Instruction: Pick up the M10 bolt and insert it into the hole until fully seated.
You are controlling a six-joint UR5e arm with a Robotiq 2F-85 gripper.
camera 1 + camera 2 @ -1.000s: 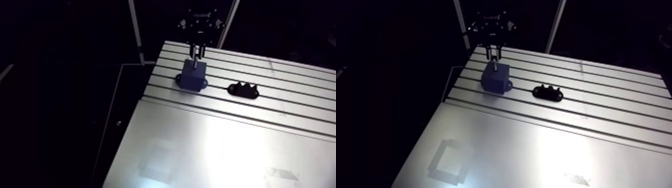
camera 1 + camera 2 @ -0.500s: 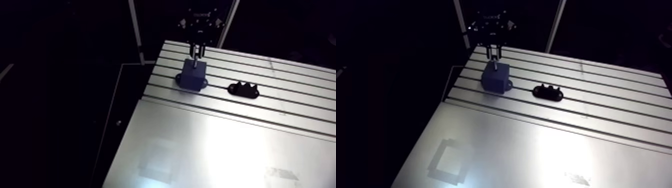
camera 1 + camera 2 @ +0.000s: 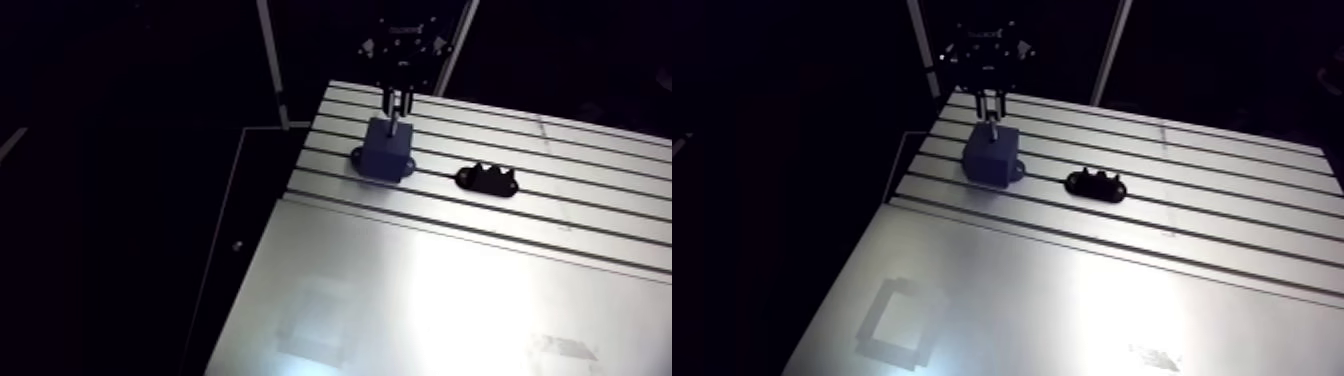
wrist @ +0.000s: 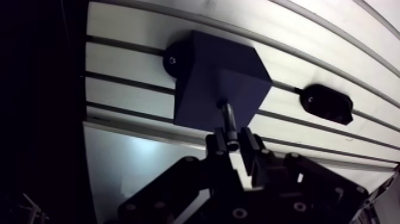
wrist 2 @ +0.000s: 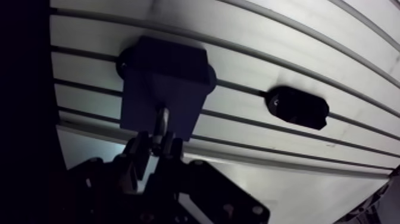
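As seen in the arm view, the pincer is hung at the upper middle of the frame, directly over the dark blue block, which is set on the slotted desk. The M10 bolt is made out as a thin pale pin between the pincer and the block's top. A black holder lies to the right of the block, well apart from it. Against the earlier arm pictures almost nothing is changed. Block and holder are found in the same spots, and the pincer is still placed over the block; any descent is too slight to be told.

In the wrist view the pincer is shown closed narrowly on the bolt. The head end is clamped between the fingers, and the shank is pointed ahead with its tip at the hole in the block's top face. How deep it sits cannot be told. The bolt is judged to be steel: stiff, dense for its size, not fragile, yet smooth enough to slip or tilt under side load. A hold near the head is judged best, since the shank is left free for entry.
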